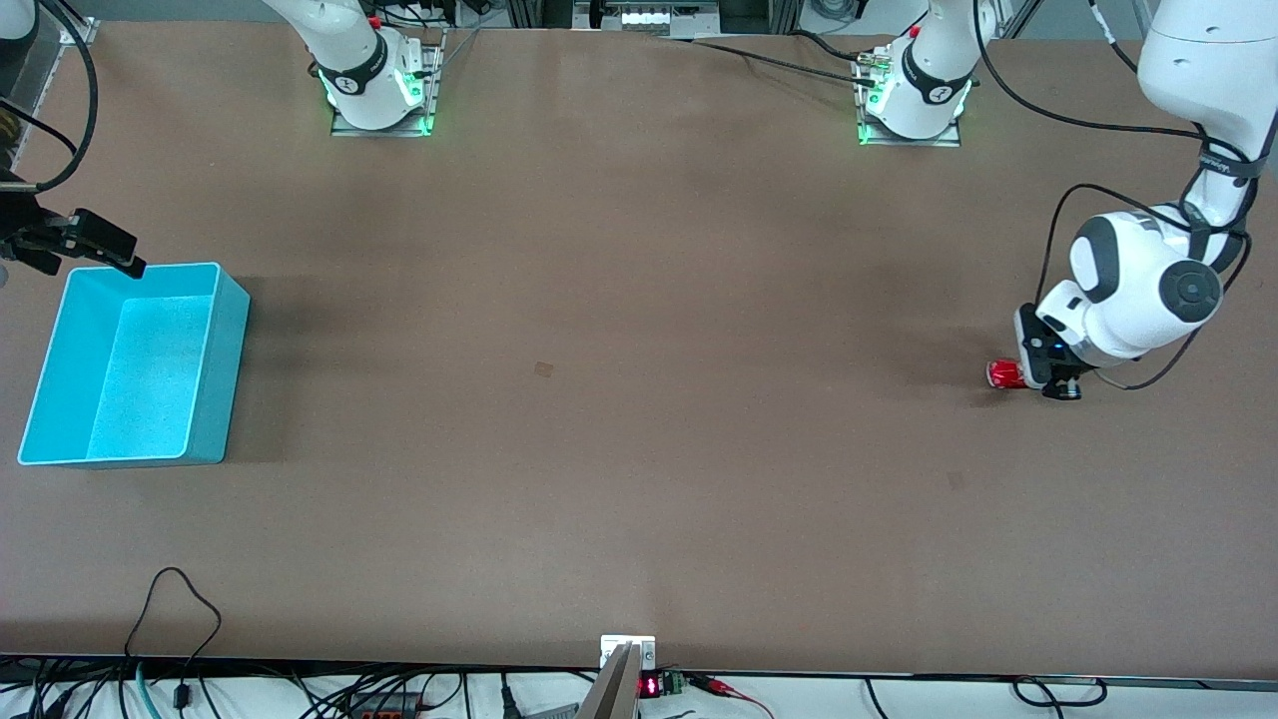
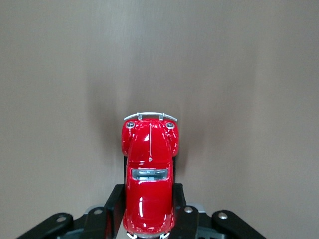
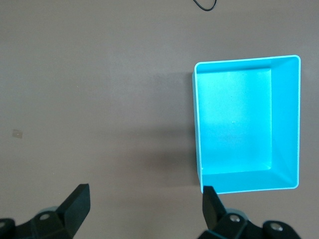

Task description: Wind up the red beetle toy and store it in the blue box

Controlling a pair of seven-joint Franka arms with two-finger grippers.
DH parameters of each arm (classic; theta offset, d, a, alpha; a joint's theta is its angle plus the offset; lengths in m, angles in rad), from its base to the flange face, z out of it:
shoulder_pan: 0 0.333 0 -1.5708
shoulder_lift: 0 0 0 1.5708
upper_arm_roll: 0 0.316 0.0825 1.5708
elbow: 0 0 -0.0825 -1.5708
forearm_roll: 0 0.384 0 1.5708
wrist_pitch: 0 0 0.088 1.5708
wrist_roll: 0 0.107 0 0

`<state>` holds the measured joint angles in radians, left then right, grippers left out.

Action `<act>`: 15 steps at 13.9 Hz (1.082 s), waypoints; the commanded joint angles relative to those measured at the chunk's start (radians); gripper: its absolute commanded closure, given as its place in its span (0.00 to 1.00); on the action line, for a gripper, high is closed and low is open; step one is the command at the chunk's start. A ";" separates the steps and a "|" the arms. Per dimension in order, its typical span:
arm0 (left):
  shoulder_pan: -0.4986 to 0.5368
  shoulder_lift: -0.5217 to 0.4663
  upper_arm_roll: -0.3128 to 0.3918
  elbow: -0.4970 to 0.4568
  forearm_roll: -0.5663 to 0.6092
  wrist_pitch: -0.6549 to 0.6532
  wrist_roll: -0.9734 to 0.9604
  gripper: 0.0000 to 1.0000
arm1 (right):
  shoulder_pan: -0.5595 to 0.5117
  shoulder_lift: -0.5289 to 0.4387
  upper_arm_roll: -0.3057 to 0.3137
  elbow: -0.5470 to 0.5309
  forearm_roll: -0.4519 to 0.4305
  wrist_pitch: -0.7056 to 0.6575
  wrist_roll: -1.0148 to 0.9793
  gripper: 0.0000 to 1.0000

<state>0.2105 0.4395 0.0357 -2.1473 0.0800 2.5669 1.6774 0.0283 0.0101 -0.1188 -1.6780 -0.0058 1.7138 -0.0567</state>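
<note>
- The left arm comes from its base at the top of the front view and bends down to the table near its own end, wrist folded low.
- The left gripper (image 1: 1038,371) is at table level, its fingers (image 2: 113,209) clenched on the red beetle toy (image 1: 1006,373).
- In the left wrist view the red beetle toy (image 2: 149,177) sits lengthwise between the two black fingers, which press on its sides toward the end nearest the wrist; its silvery bumper end points away from the wrist.
- Whether the toy's wheels touch the table (image 1: 639,399) I cannot tell; in the front view it shows right at the surface with a shadow beneath.
- The right arm waits at its own end of the table, the right gripper (image 1: 100,245) held in the air over the rim of the blue box (image 1: 60,350), at the box's end nearer the bases.
- The right gripper's fingers (image 3: 77,204) are spread wide and hold nothing; the blue box (image 3: 284,124) shows below them, one corner just by a fingertip.
- The blue box stands upright, open side up, near the table's edge at the right arm's end.
- The toy and the box lie well apart, with a broad stretch of bare brown table between them.
- A small dark mark (image 1: 544,368) shows on the table about midway.
</note>
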 commanded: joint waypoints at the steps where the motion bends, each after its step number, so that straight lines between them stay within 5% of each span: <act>1: 0.045 0.094 -0.004 0.056 0.020 0.015 0.013 0.80 | -0.001 0.005 0.002 0.014 -0.011 -0.005 -0.002 0.00; 13: 0.107 0.151 0.000 0.118 0.020 0.013 0.139 0.77 | -0.001 0.007 0.002 0.014 -0.011 -0.002 -0.005 0.00; 14: 0.107 0.151 0.000 0.118 0.020 0.013 0.137 0.72 | -0.001 0.007 0.002 0.014 -0.011 -0.002 -0.005 0.00; 15: 0.107 0.151 0.000 0.119 0.020 0.013 0.136 0.52 | -0.002 0.007 0.002 0.014 -0.011 -0.002 -0.006 0.00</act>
<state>0.3058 0.4808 0.0367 -2.0765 0.0800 2.5373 1.7898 0.0283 0.0114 -0.1188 -1.6780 -0.0058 1.7151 -0.0569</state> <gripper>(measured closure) 0.568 0.000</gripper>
